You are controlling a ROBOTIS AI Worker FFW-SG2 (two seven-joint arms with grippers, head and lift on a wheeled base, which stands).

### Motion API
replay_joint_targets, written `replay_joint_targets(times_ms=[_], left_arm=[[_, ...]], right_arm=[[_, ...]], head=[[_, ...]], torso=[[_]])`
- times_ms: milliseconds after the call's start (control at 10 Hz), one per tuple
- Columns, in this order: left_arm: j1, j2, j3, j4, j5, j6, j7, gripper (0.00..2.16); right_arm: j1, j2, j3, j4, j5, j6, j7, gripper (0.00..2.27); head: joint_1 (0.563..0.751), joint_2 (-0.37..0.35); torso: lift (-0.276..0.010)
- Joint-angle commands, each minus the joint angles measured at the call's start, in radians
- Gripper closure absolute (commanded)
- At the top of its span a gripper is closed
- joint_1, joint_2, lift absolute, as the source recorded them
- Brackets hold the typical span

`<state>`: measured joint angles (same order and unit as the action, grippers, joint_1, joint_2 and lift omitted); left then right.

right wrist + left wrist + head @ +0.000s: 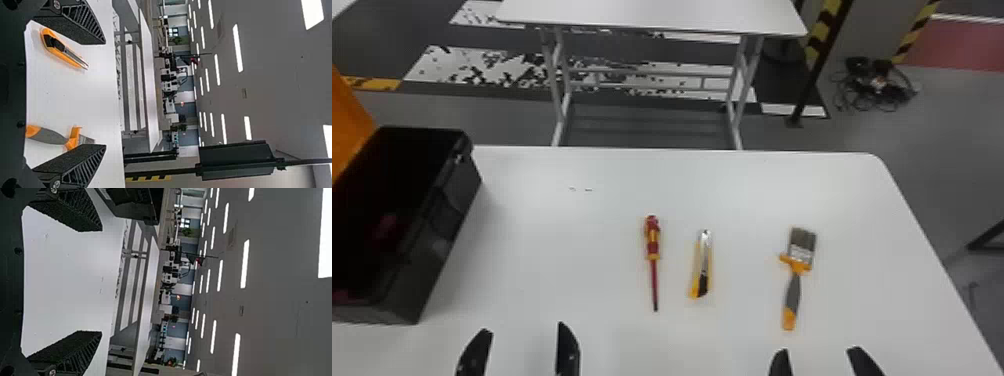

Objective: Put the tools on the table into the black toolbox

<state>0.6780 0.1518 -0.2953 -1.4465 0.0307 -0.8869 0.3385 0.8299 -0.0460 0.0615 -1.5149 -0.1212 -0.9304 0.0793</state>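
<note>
Head view shows a red-and-yellow screwdriver (653, 245) lying on the white table (542, 240), between the open black toolbox (448, 225) at the left and a yellow utility knife (703, 270). To the right of this knife lies a flat paintbrush (793, 292), its bristles pointing away from the robot. Nearer to the robot are the left gripper (524, 327) and the right gripper (818, 349); both have their fingers wide apart and hold nothing.
</note>
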Motion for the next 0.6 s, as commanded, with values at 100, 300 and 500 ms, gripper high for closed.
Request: replay_joint_targets(times_ms=[100,300,500], left_arm=[[0.0,0.0,-0.004,0.0,-0.011,0.012,0.005,0.05],[0.0,0.0,-0.005,-0.002,-0.031,0.049,0.007,0.05],[0.0,0.002,-0.007,-0.009,-0.041,0.092,0.007,0.05]], right_arm=[[0.0,0.0,0.0,-0.002,0.0,0.006,0.0,0.07],[0.0,0.0,-0.002,-0.011,0.0,0.04,0.0,0.07],[0.0,-0.002,-0.002,-0.025,0.003,0.083,0.002,0.06]], head=[[0.695,-0.076],[0.695,-0.082],[0.695,-0.097]], torso=[[-0.075],[-0.075],[-0.075]])
